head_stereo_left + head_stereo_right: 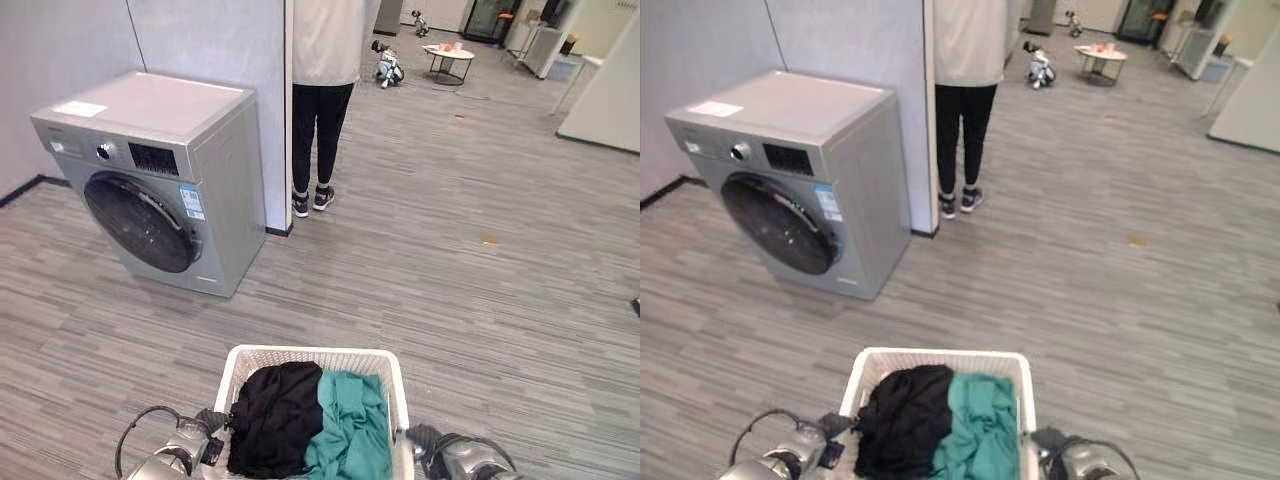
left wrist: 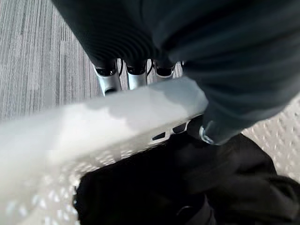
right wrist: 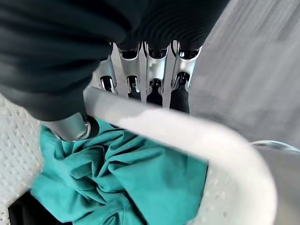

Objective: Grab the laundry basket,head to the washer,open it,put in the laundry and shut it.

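Note:
A white laundry basket (image 1: 312, 356) rides low in front of me, holding a black garment (image 1: 272, 412) and a teal garment (image 1: 348, 425). My left hand (image 1: 203, 432) grips its left rim (image 2: 93, 126), fingers (image 2: 133, 77) under the rim and thumb inside against the black cloth. My right hand (image 1: 432, 445) grips the right rim (image 3: 187, 140), fingers (image 3: 154, 70) curled outside, thumb (image 3: 70, 125) inside by the teal cloth (image 3: 126, 178). The grey front-loading washer (image 1: 150, 180) stands ahead to the left, its round dark door (image 1: 140, 222) shut.
A person in black trousers (image 1: 318, 140) stands by the white partition (image 1: 210, 50) to the right of the washer. Far back are a small round table (image 1: 447, 60) and a small robot toy (image 1: 387, 68) on the floor. Grey plank floor lies between basket and washer.

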{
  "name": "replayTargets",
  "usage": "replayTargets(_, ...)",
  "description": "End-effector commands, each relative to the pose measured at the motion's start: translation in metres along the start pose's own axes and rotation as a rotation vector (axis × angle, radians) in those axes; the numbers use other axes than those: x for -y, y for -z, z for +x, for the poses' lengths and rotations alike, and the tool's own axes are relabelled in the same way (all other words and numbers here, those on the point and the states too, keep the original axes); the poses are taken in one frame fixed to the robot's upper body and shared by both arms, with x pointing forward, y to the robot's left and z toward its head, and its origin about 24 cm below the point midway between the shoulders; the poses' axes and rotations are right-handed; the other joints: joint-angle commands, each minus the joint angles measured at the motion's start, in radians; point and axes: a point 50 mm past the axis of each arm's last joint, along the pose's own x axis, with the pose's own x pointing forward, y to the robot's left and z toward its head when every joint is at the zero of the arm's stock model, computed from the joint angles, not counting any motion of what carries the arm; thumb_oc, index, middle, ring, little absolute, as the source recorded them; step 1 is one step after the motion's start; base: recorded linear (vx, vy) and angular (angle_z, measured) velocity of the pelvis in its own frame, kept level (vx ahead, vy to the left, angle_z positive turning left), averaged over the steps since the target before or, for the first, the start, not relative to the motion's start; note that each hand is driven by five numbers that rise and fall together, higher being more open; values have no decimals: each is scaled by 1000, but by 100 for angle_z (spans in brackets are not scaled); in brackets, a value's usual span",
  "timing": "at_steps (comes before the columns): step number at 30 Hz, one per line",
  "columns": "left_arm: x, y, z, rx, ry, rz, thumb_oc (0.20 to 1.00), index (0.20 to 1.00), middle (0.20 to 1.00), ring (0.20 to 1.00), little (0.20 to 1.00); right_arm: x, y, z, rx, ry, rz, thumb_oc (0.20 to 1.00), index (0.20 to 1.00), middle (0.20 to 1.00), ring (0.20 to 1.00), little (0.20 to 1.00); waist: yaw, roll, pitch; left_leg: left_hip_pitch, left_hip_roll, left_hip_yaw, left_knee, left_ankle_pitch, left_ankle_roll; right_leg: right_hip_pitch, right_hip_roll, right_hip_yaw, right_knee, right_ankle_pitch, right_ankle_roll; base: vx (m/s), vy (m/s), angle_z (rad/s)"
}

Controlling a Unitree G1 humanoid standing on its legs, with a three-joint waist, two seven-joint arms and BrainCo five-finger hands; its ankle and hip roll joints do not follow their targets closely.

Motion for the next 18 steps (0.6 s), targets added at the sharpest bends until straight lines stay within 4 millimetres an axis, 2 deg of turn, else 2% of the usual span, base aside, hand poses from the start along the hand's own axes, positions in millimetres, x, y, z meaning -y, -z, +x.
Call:
replayTargets(1,2,4,0,-27,23,-93,200,200,200,200,200,-28,20,2,-65,-111,67,200,200,200,200,200,-20,-45,15,-69,-55,30,44,65,-152,83,15,-18,-606,285,-7,445,-183,21)
replayTargets(2,5,1,0,-9,33,-76,200,200,200,200,200,-25,19,2,-64,-113,61,200,200,200,200,200,-38,-53,20,-52,-57,0,68,43,-166,70,23,62,-691,323,11,411,-176,12)
replayTargets(3,7,4,0,-19,39,-71,200,200,200,200,200,-25,20,1,-63,-108,68,200,200,200,200,200,-40,-59,20,-55,-59,-7,96,34,-167,92,29,89,-669,324,10,329,-160,28)
replayTargets(5,9,3,0,-19,46,-66,200,200,200,200,200,-24,23,1,-74,-103,69,200,200,200,200,200,-37,-65,15,-66,-58,-3,125,26,-170,114,32,87,-692,325,7,163,-125,53)
replayTargets(6,12,6,0,-22,56,-53,200,200,200,200,200,-21,27,0,-89,-91,73,200,200,200,200,200,-40,-68,3,-103,-50,-4,246,20,-194,156,41,96,-716,317,-16,221,-176,107)
replayTargets(8,16,3,0,-12,64,-70,200,200,200,200,200,-17,29,-1,-85,-72,79,200,200,200,200,200,-54,-73,4,-185,1,36,445,58,-244,197,44,67,-747,309,-42,209,-188,96)
replayTargets(10,21,0,0,-3,81,-57,200,200,200,200,200,-13,32,-2,-99,-57,68,200,200,200,200,200,-51,-71,15,-226,35,40,544,96,-271,232,52,53,-754,289,-64,142,-98,53)
replayTargets(11,24,-2,0,3,87,-43,200,200,200,200,200,-11,33,-3,-108,-48,51,200,200,200,200,200,-55,-69,15,-235,64,63,541,109,-271,245,56,47,-759,278,-70,202,-34,23)
replayTargets(12,27,-5,0,13,94,-34,200,200,200,200,200,-9,37,-4,-117,-41,60,200,200,200,200,200,-64,-63,13,-228,119,141,444,104,-258,266,46,29,-768,270,-65,213,33,-7)
replayTargets(13,27,-5,0,15,93,-31,200,200,200,200,200,-9,37,-4,-114,-40,66,200,200,200,200,200,-65,-59,5,-238,110,152,360,91,-249,271,39,23,-773,265,-57,209,105,-9)
replayTargets(15,26,-4,0,16,86,-25,200,200,200,200,200,-9,37,-4,-109,-43,62,200,200,200,200,200,-56,-44,-10,-242,61,105,205,88,-235,274,39,42,-775,252,-44,183,146,15)
replayTargets(16,25,-4,0,18,82,-24,200,200,200,200,200,-11,35,-4,-101,-47,55,200,200,200,200,200,-46,-30,-15,-265,48,61,138,140,-242,281,50,56,-772,244,-45,192,126,-20)
replayTargets(17,25,-5,0,24,81,-30,200,200,200,200,200,-12,33,-3,-92,-57,46,200,200,200,200,200,-38,-27,-12,-276,40,23,152,142,-240,278,49,70,-748,235,-48,186,121,-40)
replayTargets(18,25,-7,0,29,78,-33,200,200,200,200,200,-15,29,-2,-81,-65,35,200,200,200,200,200,-43,-21,-7,-249,32,19,123,133,-236,273,49,82,-722,226,-48,141,107,-50)
